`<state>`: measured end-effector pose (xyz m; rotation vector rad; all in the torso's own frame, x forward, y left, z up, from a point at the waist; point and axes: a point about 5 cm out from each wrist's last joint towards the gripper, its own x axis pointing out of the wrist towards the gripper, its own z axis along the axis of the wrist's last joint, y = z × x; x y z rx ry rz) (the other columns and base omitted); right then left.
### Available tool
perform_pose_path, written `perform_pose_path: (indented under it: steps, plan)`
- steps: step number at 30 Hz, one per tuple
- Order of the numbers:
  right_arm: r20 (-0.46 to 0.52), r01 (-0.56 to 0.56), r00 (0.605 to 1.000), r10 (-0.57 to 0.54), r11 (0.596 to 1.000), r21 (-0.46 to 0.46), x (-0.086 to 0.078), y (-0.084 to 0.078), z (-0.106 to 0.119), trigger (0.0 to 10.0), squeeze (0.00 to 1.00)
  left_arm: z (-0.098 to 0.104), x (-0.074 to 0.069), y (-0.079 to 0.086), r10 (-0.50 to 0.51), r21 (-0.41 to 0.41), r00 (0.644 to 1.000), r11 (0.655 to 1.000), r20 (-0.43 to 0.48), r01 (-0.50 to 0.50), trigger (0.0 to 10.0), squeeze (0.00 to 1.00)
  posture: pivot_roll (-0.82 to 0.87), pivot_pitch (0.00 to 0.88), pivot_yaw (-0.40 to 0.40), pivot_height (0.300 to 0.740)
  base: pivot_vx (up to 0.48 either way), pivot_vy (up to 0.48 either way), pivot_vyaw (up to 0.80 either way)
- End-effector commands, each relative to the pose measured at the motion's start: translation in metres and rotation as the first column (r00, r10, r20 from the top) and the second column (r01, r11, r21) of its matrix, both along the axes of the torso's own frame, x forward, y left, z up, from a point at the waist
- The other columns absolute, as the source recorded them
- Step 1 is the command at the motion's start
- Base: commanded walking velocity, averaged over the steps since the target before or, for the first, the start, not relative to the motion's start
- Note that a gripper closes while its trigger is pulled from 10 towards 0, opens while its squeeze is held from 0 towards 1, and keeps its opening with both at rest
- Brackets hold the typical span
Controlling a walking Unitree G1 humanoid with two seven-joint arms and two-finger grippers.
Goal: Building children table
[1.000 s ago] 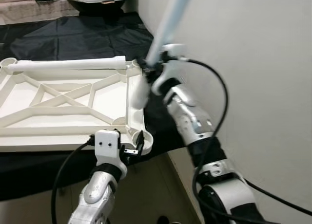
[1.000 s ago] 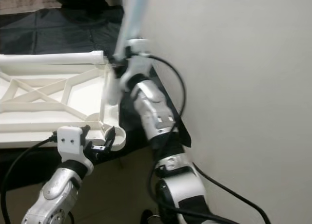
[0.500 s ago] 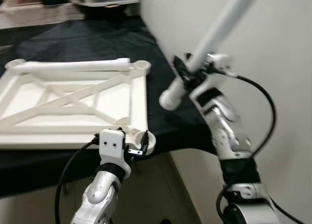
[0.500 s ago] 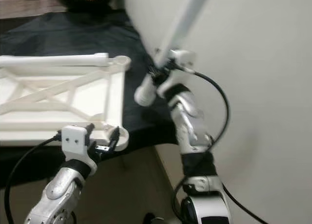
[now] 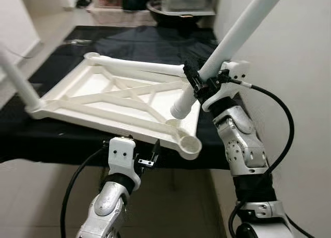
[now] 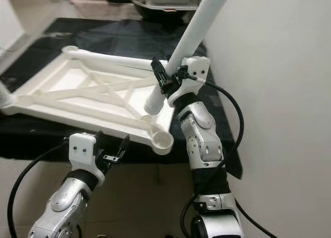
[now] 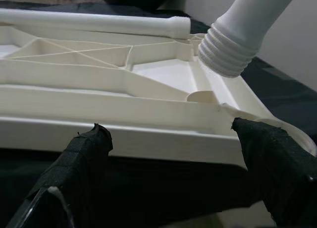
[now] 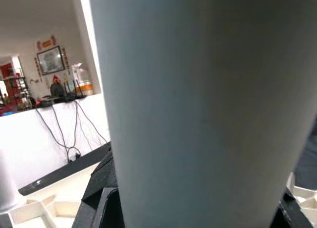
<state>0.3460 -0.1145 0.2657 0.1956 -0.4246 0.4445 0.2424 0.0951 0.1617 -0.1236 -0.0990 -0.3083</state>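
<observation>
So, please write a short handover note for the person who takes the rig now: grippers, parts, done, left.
Right gripper: shut on a white table leg, held tilted, its threaded end hovering above the near right part of the tabletop frame.
Left gripper: open, empty, at the frame's near edge.
Tabletop frame: lies upside down on the black cloth. One leg already stands in the left corner; another leg lies along the far edge.
Left to do: seat the held leg in the near right corner socket, then the remaining legs.
</observation>
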Motion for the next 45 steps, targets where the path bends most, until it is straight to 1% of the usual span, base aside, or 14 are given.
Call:
perform_pose_path:
  steps: [1,6,19,24,27,30,35,36,38,39,40,43,44,45]
  plan:
    - [-0.024,0.050,0.998,-0.050,0.999,-0.012,0.002,-0.013,-0.005,10.0,0.00,-0.005,-0.001,-0.001,-0.005,0.022,1.000,1.000,-0.012,0.005,10.0,0.00,0.06,0.119,-0.040,0.740,0.000,0.000,0.00]
    - [-0.038,0.063,0.997,-0.064,0.998,-0.019,0.003,-0.023,-0.010,10.0,0.00,-0.008,-0.003,-0.003,-0.015,0.025,1.000,1.000,-0.018,0.015,10.0,0.00,0.05,0.122,-0.039,0.740,0.000,0.000,0.00]
    - [-0.060,-0.010,0.998,0.009,1.000,-0.010,-0.005,-0.025,-0.022,10.0,0.00,-0.012,-0.008,-0.003,-0.021,0.044,0.999,0.999,-0.026,0.022,10.0,0.00,0.05,0.128,-0.034,0.740,0.000,0.000,0.00]
    - [-0.052,-0.116,0.992,0.116,0.993,-0.015,-0.004,-0.030,-0.013,10.0,0.00,-0.013,-0.009,-0.003,-0.019,0.047,0.999,0.999,-0.029,0.020,10.0,0.00,0.05,0.128,-0.032,0.740,0.000,0.000,0.00]
    - [-0.072,-0.231,0.971,0.226,0.971,-0.067,0.000,-0.037,-0.007,10.0,0.00,-0.015,-0.012,-0.005,-0.024,0.046,0.999,0.999,-0.036,0.025,10.0,0.00,0.05,0.137,-0.035,0.740,0.000,0.000,0.00]
    - [-0.129,-0.380,0.922,0.365,0.917,-0.124,-0.003,-0.043,-0.008,10.0,0.00,-0.015,-0.017,-0.006,-0.029,0.048,0.999,0.998,-0.041,0.031,10.0,0.00,0.05,0.156,-0.039,0.740,0.000,0.000,0.00]
    - [-0.189,-0.488,0.867,0.460,0.860,-0.146,-0.007,-0.055,-0.009,10.0,0.00,-0.016,-0.022,-0.005,-0.029,0.048,0.998,0.998,-0.052,0.032,10.0,0.00,0.06,0.181,-0.039,0.740,0.000,0.000,0.00]
    - [-0.219,-0.584,0.808,0.546,0.790,-0.186,-0.014,-0.063,-0.008,10.0,0.00,-0.017,-0.028,-0.005,-0.036,0.042,0.997,0.998,-0.069,0.039,10.0,0.00,0.06,0.197,-0.037,0.740,0.000,0.000,0.00]
    - [-0.219,-0.584,0.808,0.546,0.790,-0.186,-0.014,-0.063,-0.008,10.0,0.00,-0.017,-0.028,-0.005,-0.036,0.042,0.997,0.998,-0.069,0.039,10.0,0.00,0.06,0.197,-0.037,0.740,0.000,0.000,0.00]
    - [-0.219,-0.631,0.774,0.595,0.753,-0.186,-0.018,-0.065,-0.005,10.0,0.00,-0.017,-0.032,-0.006,-0.046,0.038,0.996,0.998,-0.074,0.049,10.0,0.00,0.06,0.228,-0.033,0.740,0.000,0.000,0.00]
    - [-0.219,-0.631,0.774,0.595,0.753,-0.186,-0.018,-0.065,-0.005,10.0,0.00,-0.017,-0.032,-0.006,-0.046,0.038,0.996,0.998,-0.074,0.049,10.0,0.00,0.06,0.228,-0.033,0.740,0.000,0.000,0.00]
    - [-0.179,-0.727,0.686,0.705,0.657,-0.200,-0.027,-0.062,0.010,10.0,0.00,-0.016,-0.041,-0.007,-0.063,0.032,0.994,0.997,-0.091,0.066,10.0,0.00,0.07,0.276,-0.025,0.740,0.000,0.000,0.00]
    - [-0.179,-0.727,0.686,0.705,0.657,-0.200,-0.027,-0.062,0.010,10.0,0.00,-0.016,-0.041,-0.007,-0.063,0.032,0.994,0.997,-0.091,0.066,10.0,0.00,0.07,0.276,-0.025,0.740,0.000,0.000,0.00]
    - [-0.171,-0.751,0.659,0.733,0.629,-0.200,-0.029,-0.059,0.012,10.0,0.00,-0.016,-0.043,-0.006,-0.063,0.033,0.993,0.997,-0.096,0.066,10.0,0.00,0.08,0.289,-0.029,0.740,0.000,0.000,0.00]
